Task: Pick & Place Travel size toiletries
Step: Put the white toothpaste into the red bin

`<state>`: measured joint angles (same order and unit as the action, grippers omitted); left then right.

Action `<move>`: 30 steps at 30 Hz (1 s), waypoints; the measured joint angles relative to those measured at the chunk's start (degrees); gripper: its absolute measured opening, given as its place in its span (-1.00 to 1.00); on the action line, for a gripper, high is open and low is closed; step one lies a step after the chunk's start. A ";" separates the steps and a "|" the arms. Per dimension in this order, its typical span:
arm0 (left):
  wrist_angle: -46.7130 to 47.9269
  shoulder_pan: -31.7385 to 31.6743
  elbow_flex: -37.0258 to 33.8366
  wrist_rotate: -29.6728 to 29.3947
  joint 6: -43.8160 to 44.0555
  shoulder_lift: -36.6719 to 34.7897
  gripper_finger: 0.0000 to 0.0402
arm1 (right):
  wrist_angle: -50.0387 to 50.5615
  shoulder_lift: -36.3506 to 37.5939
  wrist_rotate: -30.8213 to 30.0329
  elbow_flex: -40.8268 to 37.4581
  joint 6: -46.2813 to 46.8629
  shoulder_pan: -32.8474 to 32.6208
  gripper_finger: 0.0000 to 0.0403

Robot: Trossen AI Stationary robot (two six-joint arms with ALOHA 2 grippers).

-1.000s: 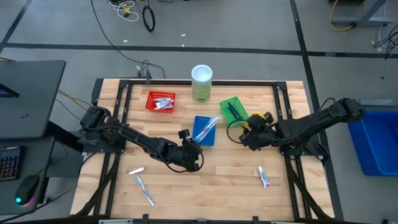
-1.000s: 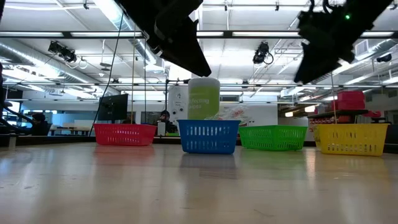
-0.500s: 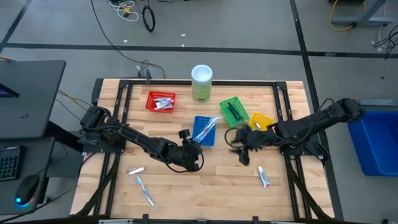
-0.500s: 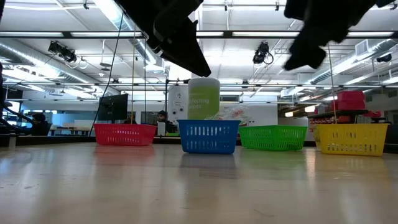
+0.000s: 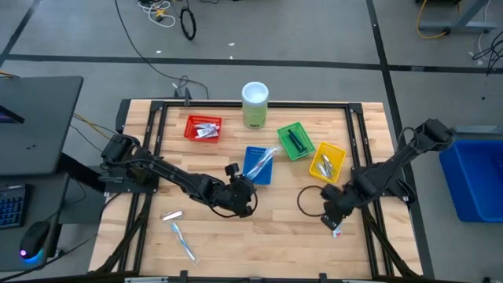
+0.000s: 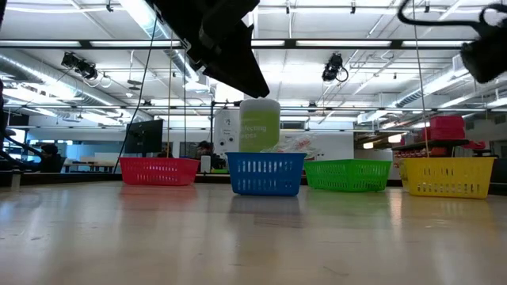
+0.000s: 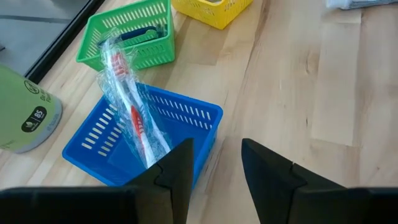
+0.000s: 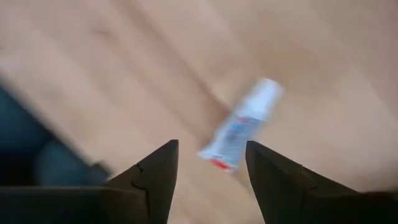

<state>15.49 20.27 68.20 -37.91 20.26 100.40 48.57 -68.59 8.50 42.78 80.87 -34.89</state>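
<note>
Right tool [image 8: 208, 158], fingers apart & empty, hovers over white mini tube [image 8: 241, 123] on surface [image 5: 267, 228]; left tool [image 7: 214, 163], apart, near blue basket [image 7: 186, 115] w/ wrapped toothbrush [image 7: 134, 115].

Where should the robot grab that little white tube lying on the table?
Probably across the middle of its body, coming straight down from above. The small white tube lies flat on the bare wooden table, slim enough to fit between the fingers, with nothing beside it. The right gripper is open just above it, its fingers either side of one end.
</note>
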 joint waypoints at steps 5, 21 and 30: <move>0.00 0.00 0.00 0.00 0.33 0.00 -0.29 | 3.24 -4.17 -0.94 -0.01 4.16 -2.79 -0.02; -0.01 0.00 0.00 0.00 0.58 0.00 -0.29 | -1.21 -15.66 -0.92 -0.01 3.74 -2.71 0.17; -0.02 0.00 -0.02 0.00 0.56 0.00 -0.29 | -2.54 -18.51 -3.86 -0.01 2.47 -2.56 0.02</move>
<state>15.46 20.27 68.18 -37.91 20.82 100.40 46.02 -87.10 4.63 42.77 83.34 -37.45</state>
